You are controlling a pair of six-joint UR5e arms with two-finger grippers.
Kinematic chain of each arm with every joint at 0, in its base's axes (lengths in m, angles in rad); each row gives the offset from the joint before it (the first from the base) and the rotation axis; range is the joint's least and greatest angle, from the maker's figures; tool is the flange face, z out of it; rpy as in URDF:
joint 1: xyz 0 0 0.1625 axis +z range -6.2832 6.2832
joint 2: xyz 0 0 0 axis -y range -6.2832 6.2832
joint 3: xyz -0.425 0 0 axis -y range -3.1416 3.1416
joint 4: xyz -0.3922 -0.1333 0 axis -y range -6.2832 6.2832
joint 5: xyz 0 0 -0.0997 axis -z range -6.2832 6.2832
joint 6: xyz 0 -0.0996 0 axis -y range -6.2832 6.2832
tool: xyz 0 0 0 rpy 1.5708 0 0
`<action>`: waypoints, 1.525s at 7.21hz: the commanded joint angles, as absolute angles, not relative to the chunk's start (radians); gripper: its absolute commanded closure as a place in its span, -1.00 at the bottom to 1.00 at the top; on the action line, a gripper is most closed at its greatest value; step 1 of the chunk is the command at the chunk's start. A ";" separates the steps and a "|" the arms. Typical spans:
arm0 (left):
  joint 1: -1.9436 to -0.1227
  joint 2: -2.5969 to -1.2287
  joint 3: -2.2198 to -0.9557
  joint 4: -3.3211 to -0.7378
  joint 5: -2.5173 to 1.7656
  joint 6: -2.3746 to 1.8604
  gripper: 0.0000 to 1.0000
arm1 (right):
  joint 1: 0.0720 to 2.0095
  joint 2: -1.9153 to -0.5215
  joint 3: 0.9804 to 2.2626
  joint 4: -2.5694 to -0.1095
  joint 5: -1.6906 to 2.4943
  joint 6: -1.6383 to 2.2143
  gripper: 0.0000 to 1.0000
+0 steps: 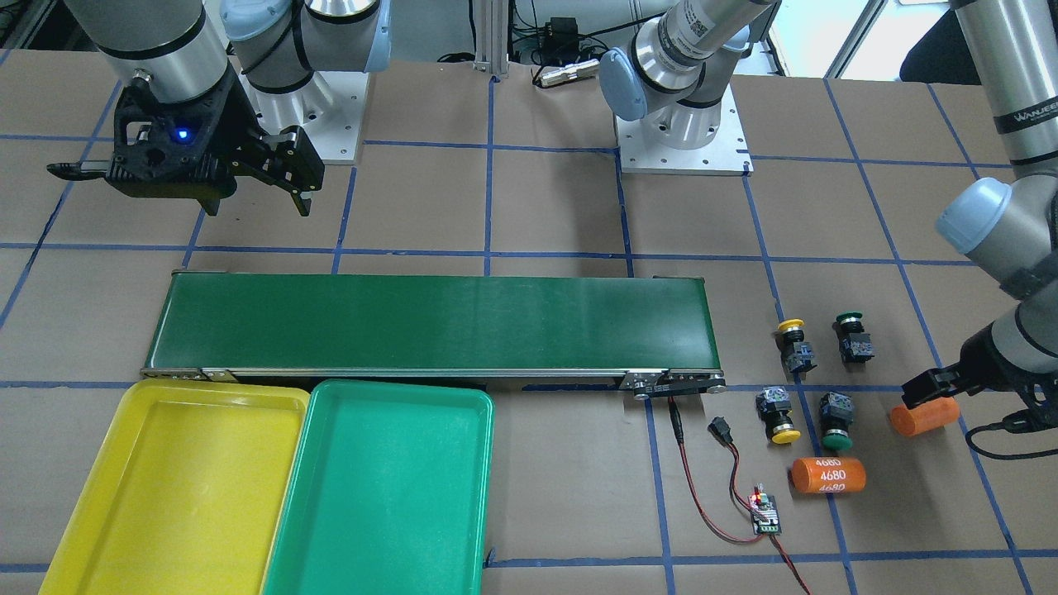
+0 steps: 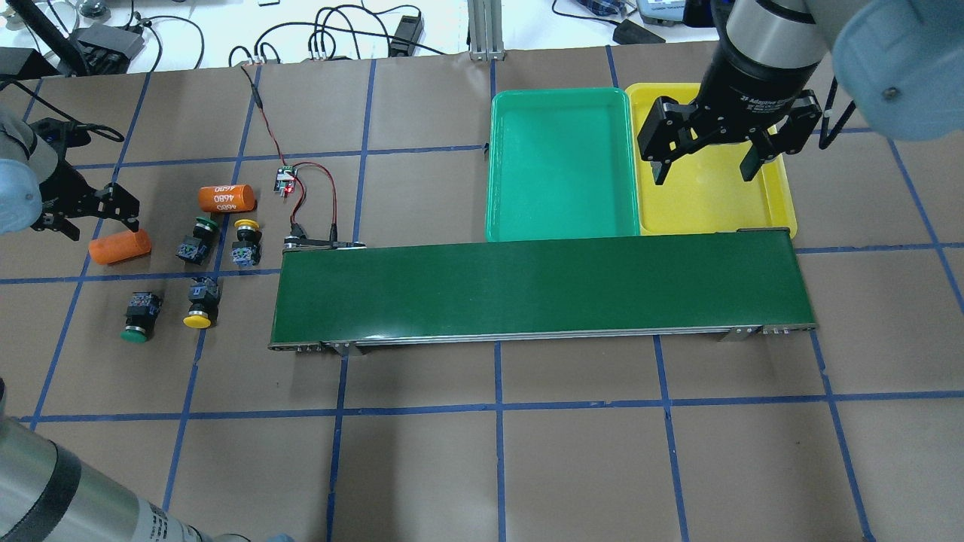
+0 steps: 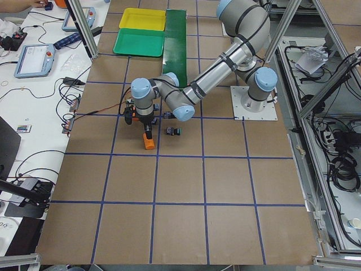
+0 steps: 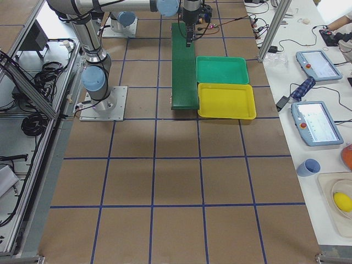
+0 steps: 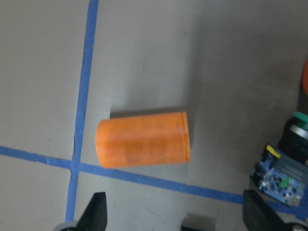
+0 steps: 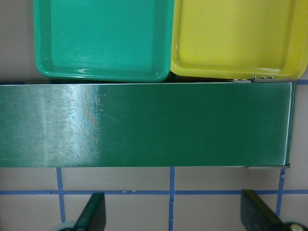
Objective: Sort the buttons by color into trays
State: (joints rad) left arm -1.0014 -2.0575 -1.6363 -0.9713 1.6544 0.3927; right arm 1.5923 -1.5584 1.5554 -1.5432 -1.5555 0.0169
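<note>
Four buttons lie on the paper beyond the conveyor's end: a green one, a yellow one, a second green one and a second yellow one. My left gripper is open and empty, above a plain orange cylinder, which shows near the middle of the left wrist view; a green button shows at that view's right edge. My right gripper is open and empty, high over the conveyor belt. The green tray lies beside the yellow one. Both trays hold nothing.
The long dark-green conveyor belt lies behind the trays, its near edge against both trays. An orange cylinder marked 4680 and a small circuit board with red and black wires lie near the buttons.
</note>
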 commanded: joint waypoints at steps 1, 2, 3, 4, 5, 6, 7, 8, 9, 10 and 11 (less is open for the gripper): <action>-0.999 -2.104 -1.606 -0.963 1.655 0.396 -1.00 | 1.592 -1.559 1.555 -1.543 -1.555 0.017 -1.00; -0.999 -2.114 -1.608 -0.950 1.657 0.396 -1.00 | 1.592 -1.559 1.555 -1.543 -1.555 0.017 -1.00; -0.999 -2.118 -1.606 -0.948 1.658 0.396 -1.00 | 1.592 -1.559 1.555 -1.543 -1.555 0.017 -1.00; -0.999 -2.125 -1.606 -0.948 1.658 0.396 -1.00 | 1.592 -1.559 1.555 -1.543 -1.555 0.017 -1.00; -0.999 -2.129 -1.606 -0.948 1.658 0.396 -1.00 | 1.592 -1.559 1.555 -1.543 -1.555 0.017 -1.00; -0.999 -2.132 -1.606 -0.948 1.658 0.396 -1.00 | 1.592 -1.559 1.555 -1.543 -1.555 0.015 -1.00; -0.999 -2.134 -1.606 -0.948 1.658 0.396 -1.00 | 1.592 -1.559 1.555 -1.543 -1.555 0.017 -1.00; -0.999 -2.132 -1.606 -0.951 1.660 0.396 -1.00 | 1.592 -1.559 1.555 -1.543 -1.555 0.017 -1.00; -0.999 -2.132 -1.606 -0.950 1.660 0.396 -1.00 | 1.592 -1.559 1.557 -1.543 -1.555 0.017 -1.00; -0.999 -2.134 -1.606 -0.948 1.680 0.396 -1.00 | 1.592 -1.559 1.557 -1.543 -1.555 0.017 -1.00; -0.999 -2.138 -1.606 -0.948 1.683 0.396 -1.00 | 1.592 -1.559 1.559 -1.543 -1.555 0.017 -1.00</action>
